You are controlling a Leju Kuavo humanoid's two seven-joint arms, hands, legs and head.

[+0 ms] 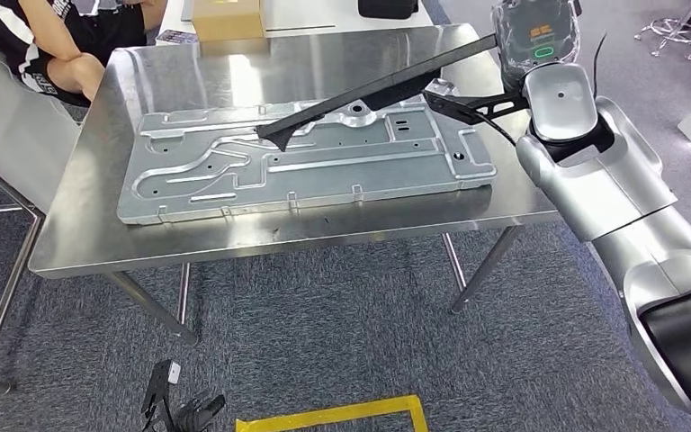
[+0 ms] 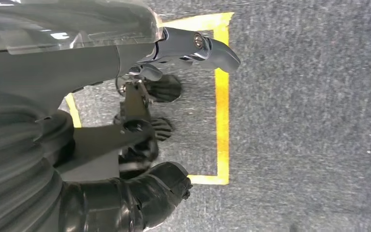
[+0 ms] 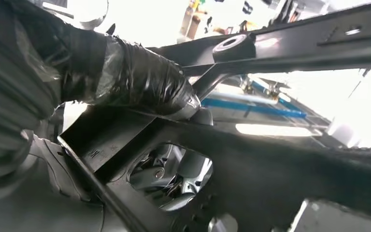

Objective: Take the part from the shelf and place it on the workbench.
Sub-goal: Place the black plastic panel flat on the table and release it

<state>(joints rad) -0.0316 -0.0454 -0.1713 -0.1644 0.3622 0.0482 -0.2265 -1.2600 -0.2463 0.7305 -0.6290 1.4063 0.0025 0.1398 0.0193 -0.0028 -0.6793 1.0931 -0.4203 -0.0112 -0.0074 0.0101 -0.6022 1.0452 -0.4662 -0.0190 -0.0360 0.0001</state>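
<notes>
Clearly no legible writing, right robot hand (image 3: 140, 82) grasping black part (image 1: 378, 94) above workbench (image 1: 261, 238), left robot hand (image 2: 174, 72) released

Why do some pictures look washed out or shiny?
Head view: ceiling lights glare off the steel workbench and the grey stamped metal plate. Right wrist view: the background is blown out white behind the long black part. Left wrist view: evenly lit grey carpet.

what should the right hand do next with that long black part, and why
Probably lower it. The right hand holds the long black part tilted above the grey metal plate on the steel workbench; its far tip looks near or on the plate while the held end is raised. Easing the hand down should lay it flat before release.
</notes>
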